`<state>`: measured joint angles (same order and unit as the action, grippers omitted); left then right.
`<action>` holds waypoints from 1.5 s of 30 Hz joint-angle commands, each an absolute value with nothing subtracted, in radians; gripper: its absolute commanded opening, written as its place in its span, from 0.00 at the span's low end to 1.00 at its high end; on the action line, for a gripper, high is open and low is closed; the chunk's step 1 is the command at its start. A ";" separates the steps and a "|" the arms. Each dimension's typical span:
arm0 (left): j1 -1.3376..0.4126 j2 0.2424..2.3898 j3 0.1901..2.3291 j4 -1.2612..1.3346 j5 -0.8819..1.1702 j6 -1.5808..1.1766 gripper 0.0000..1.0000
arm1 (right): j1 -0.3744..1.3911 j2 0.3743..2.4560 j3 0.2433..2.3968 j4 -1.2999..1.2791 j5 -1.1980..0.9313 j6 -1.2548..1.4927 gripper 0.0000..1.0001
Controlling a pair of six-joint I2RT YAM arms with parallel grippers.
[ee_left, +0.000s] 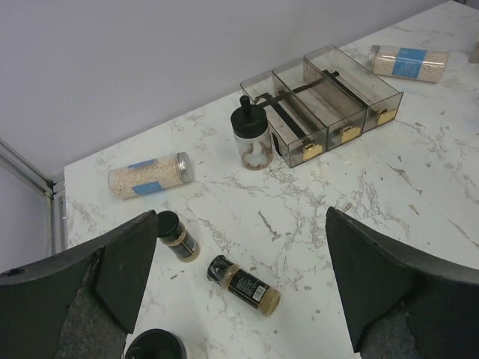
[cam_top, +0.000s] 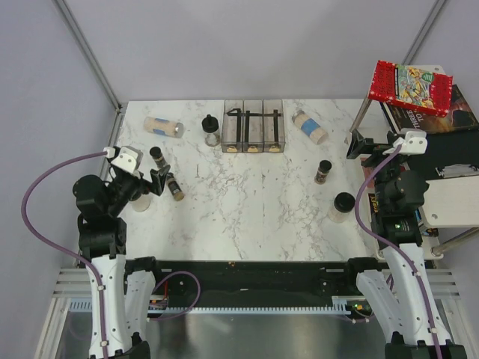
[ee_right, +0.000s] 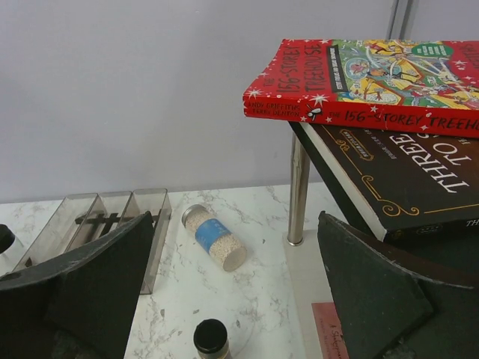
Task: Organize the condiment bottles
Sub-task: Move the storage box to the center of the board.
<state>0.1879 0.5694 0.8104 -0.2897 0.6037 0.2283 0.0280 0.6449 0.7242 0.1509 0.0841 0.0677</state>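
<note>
Since the condiment bottles (cam_top: 163, 126) are sitting scattered on the table (cam_top: 247, 217) around the rack (cam_top: 254, 126), we are judging nothing sorted yet; left gripper (ee_left: 239, 217) and right gripper (ee_right: 236, 217) are hanging empty, fingers apart.

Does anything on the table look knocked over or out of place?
Three bottles lie on their sides: a blue-labelled bottle left of the rack, another blue-labelled bottle right of it, and a brown spice bottle by the left pincer.
</note>
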 commanded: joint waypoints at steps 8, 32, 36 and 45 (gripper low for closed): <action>0.202 0.558 0.796 -0.281 0.698 0.265 0.99 | 0.018 0.647 0.742 0.004 -0.394 -0.315 0.98; 0.207 0.610 0.704 -0.172 0.578 0.259 0.99 | 0.070 1.302 1.288 -0.330 -0.592 -0.289 0.98; 0.209 0.634 0.684 -0.184 0.626 0.268 0.99 | 0.169 1.488 1.426 -0.322 -0.488 -0.301 0.98; 0.207 0.681 0.635 -0.179 0.667 0.301 0.99 | 0.331 1.893 1.721 -0.284 -0.281 -0.235 0.98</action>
